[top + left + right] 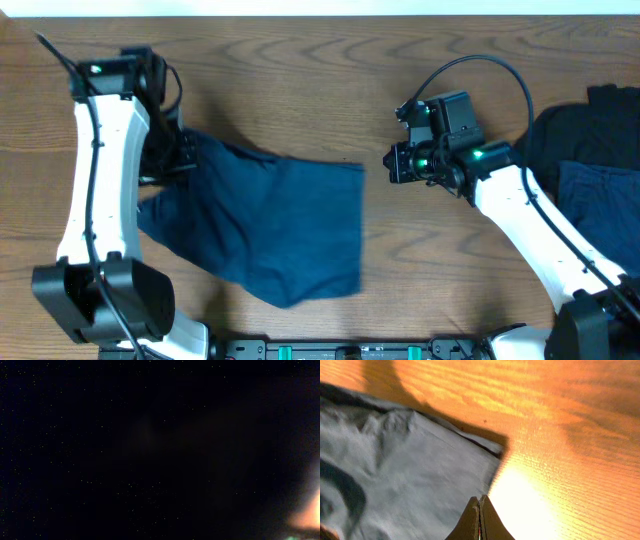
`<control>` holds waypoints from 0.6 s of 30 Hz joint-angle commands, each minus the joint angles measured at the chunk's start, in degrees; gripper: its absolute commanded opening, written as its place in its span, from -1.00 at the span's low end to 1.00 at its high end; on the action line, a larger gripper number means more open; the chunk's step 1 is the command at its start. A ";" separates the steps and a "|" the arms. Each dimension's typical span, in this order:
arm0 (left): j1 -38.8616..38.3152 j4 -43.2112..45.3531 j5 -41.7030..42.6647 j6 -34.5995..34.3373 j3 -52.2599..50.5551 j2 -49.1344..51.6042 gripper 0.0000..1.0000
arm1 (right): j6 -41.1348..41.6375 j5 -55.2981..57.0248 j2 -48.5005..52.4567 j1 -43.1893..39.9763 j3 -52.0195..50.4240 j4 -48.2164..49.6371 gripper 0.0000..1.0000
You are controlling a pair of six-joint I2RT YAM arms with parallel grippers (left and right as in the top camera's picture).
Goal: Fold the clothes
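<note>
The clothes (280, 220), dark blue denim shorts, lie partly on the wooden table (450, 290), left of centre. My left gripper (182, 152) is holding their upper left corner up off the table, shut on the fabric there. The left wrist view is almost black, covered by cloth, so its jaws are hidden. My right gripper (392, 162) hovers just right of the shorts' right edge, shut and empty. In the right wrist view the right gripper (480, 498) has its fingertips pressed together above the shorts' (410, 470) hem corner.
A pile of other garments lies at the right edge: a black one (600, 120) with a blue one (605, 205) on it, partly under my right arm. Bare wood shows between the shorts and that pile.
</note>
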 commanded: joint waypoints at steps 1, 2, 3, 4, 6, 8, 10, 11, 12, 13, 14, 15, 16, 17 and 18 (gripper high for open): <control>-2.54 -0.83 -3.30 0.59 4.50 -0.13 -0.88 | 1.88 1.77 0.17 -0.26 0.13 -0.72 -0.97; -3.45 -0.59 -3.32 0.59 4.48 -0.13 -0.88 | 1.84 1.95 0.50 -0.26 0.13 -1.09 -0.97; -4.31 -0.24 -3.32 0.57 4.33 -0.02 -0.88 | 1.84 2.10 0.74 -0.26 0.13 -1.53 -0.97; -5.20 0.35 -3.32 0.57 3.96 0.13 -0.88 | 1.84 2.32 1.09 -0.26 0.13 -2.01 -0.98; -7.23 2.19 -3.32 -0.20 2.89 0.55 -0.88 | 1.81 2.38 1.62 -0.26 0.13 -2.62 -0.97; -9.16 4.07 -3.30 -2.43 2.10 1.22 -0.88 | 1.81 2.49 2.19 -0.26 0.11 -2.89 -0.97; -11.28 5.97 -3.28 -5.97 1.42 2.21 -0.88 | 1.79 2.51 2.62 -0.26 0.11 -3.04 -0.97; -12.31 6.47 -3.28 -7.56 1.31 2.82 -0.88 | 1.79 2.51 2.80 -0.26 0.11 -3.04 -0.97; -13.31 6.78 -3.28 -9.09 1.31 3.45 -0.88 | 1.81 2.51 2.97 -0.26 0.11 -3.04 -0.97; -14.51 7.10 -3.30 -10.84 1.31 4.22 -0.88 | 1.81 2.51 3.10 -0.26 0.11 -3.04 -0.97; -15.54 7.39 -3.30 -11.96 1.29 4.96 -0.88 | 1.81 2.56 3.28 -0.26 0.11 -3.04 -0.97; -16.59 7.61 -3.30 -13.03 1.29 5.68 -0.88 | 1.81 2.78 3.45 -0.26 0.11 -3.04 -0.97; -17.64 7.80 -3.30 -13.70 1.29 6.45 -0.88 | 1.81 3.06 3.72 -0.26 0.07 -3.04 -0.97; -18.84 8.00 -3.32 -13.88 1.29 7.37 -0.88 | 1.81 3.61 4.00 -0.24 0.07 -3.15 -0.97; -19.76 8.07 -3.34 -13.88 1.29 8.07 -0.88 | 1.84 4.11 4.31 -0.24 0.02 -3.39 -0.98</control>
